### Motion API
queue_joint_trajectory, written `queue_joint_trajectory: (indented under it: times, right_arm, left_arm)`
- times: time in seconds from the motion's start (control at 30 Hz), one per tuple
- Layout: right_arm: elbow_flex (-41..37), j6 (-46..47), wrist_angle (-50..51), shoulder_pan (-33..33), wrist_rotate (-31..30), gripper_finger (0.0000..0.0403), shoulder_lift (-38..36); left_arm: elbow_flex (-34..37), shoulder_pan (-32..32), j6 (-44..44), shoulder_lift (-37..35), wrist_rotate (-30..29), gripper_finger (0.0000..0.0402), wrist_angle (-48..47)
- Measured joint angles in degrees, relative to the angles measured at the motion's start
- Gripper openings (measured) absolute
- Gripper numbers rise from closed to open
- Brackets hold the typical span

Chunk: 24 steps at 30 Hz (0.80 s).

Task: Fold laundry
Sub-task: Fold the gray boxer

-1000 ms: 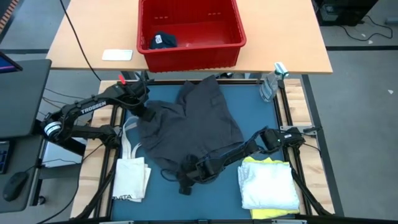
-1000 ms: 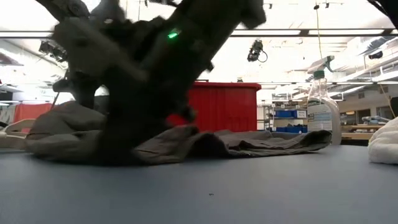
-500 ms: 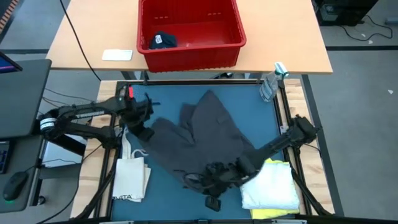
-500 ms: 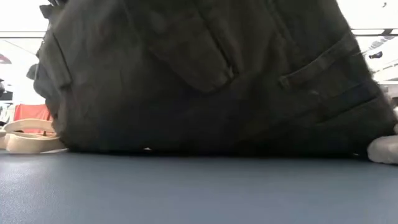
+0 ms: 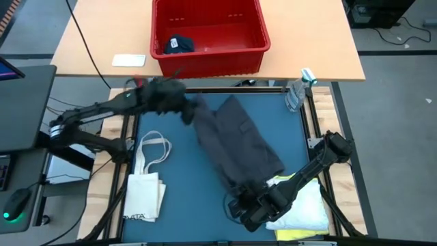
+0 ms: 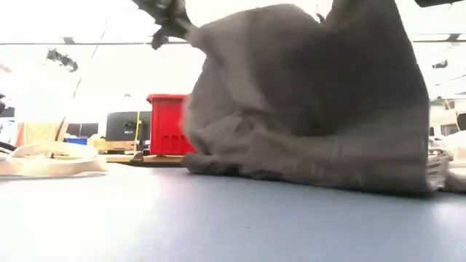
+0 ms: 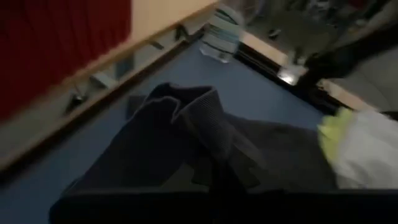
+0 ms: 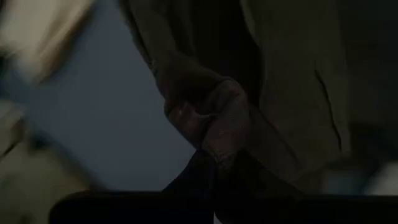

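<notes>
The large dark grey garment (image 5: pixel 239 140) stretches as a long slanting band between my two grippers. My left gripper (image 5: pixel 179 99) is shut on its far-left end, near the table's far edge. My right gripper (image 5: pixel 247 207) is shut on its near end, beside the folded white garment (image 5: pixel 300 208) that lies on the yellow one (image 5: pixel 290 180). In the low view the grey garment (image 6: pixel 313 102) hangs in a wide drape, its lower edge (image 6: pixel 306 173) on the table. A small dark piece (image 5: pixel 179 44) lies in the red bin. My left gripper holds a bunched end of the grey garment (image 7: pixel 208 134), several layers gathered between the fingers. That end is lifted, and the cloth runs away from it toward the other arm. My right gripper is shut on a gathered wad of the grey cloth (image 8: pixel 214 121), several layers. The garment spreads out beyond the fingers toward the table's far side.
A cream tote bag (image 5: pixel 145 191) with long handles lies at the table's near left. The red bin (image 5: pixel 208 58) stands on the wooden table beyond the far edge. A spray bottle (image 5: pixel 297 92) stands at the far right corner. Bare blue mat (image 5: pixel 188 184) lies between tote and garment.
The grey garment lay spread flat; it is now lifted and drawn into a long slanting band. My left gripper has swung up toward the far edge with its end. My right gripper has carried the other end to the right, beside the white garment.
</notes>
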State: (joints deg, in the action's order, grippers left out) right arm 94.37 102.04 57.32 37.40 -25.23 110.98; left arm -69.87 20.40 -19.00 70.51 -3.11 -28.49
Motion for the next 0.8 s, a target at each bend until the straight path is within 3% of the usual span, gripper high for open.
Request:
queue_joint_trajectory:
  times: [0.17,0.3,0.47,0.63,0.8]
  right_arm:
    - [0.0,15.4,12.3,1.5,-3.7,0.0021,-1.9]
    - [0.0,15.4,21.5,-0.5,0.0,0.0021,-3.6]
    - [-0.2,14.5,32.8,-4.4,3.9,0.0021,-5.0]
    - [-7.2,8.9,31.9,-9.7,8.8,0.0021,-8.5]
    - [-15.8,8.9,30.9,-12.9,13.6,0.0021,-12.7]
  left_arm:
    - [-9.4,5.5,4.2,16.3,2.3,0.0009,-1.1]
    - [-17.2,8.1,6.5,29.5,6.7,0.0009,-2.4]
    - [-28.4,9.6,6.8,43.3,7.1,0.0013,-9.6]
    - [-36.1,9.9,9.1,50.0,7.3,0.0031,-12.2]
    - [-39.9,9.8,10.2,50.4,7.0,0.0055,-12.7]
